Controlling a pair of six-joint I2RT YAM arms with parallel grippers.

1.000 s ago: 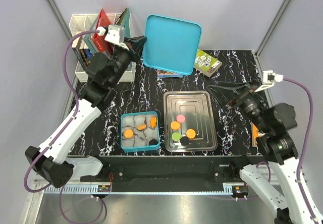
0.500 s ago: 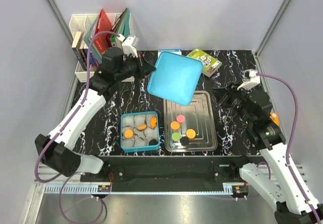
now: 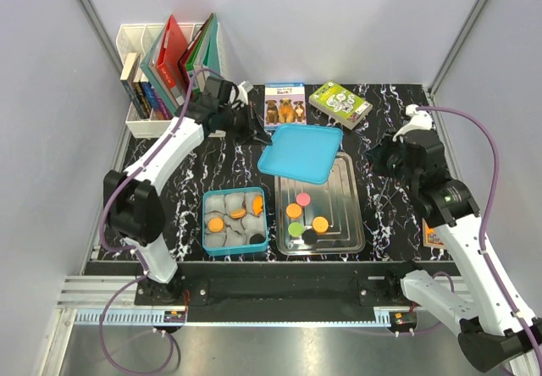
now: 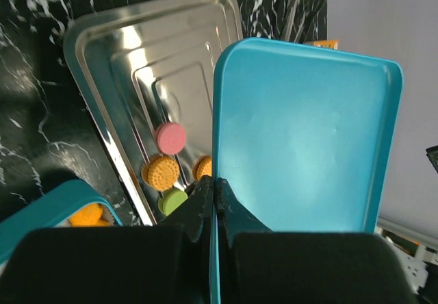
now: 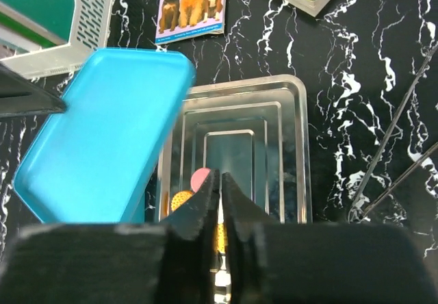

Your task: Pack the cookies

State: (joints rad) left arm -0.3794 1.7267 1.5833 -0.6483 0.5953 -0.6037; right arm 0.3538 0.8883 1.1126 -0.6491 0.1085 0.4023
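A black marbled table (image 3: 229, 168) is seen from above. Near its front edge, left of centre, sits a teal box (image 3: 235, 251) lined with grey paper cups (image 3: 222, 202). Three orange cookies (image 3: 216, 223) and a black cookie (image 3: 254, 239) lie in it.

Just right of the box is a silver tray (image 3: 343, 181) holding five more. A pink cookie (image 3: 303, 198) lies nearest the tray's middle and a green cookie (image 3: 294, 210) is farther toward the front, past an orange one. Two orange ones and a second black one lie toward the tray's front edge.

The left gripper (image 3: 254, 133) reaches in from the far left. Its fingers are clenched on the rim of a teal lid (image 3: 301, 149). The lid hangs over the far edge of the tray and hides the tray's far left corner from above. Whether lid and tray touch cannot be told.

The right gripper (image 3: 378, 159) is above the table beside the tray's far right corner. Its fingers are pressed together with nothing between them.

A white rack of books (image 3: 161, 75) stands at the far left corner. A dog booklet (image 3: 284, 105) and a green booklet (image 3: 339, 103) lie along the far edge.
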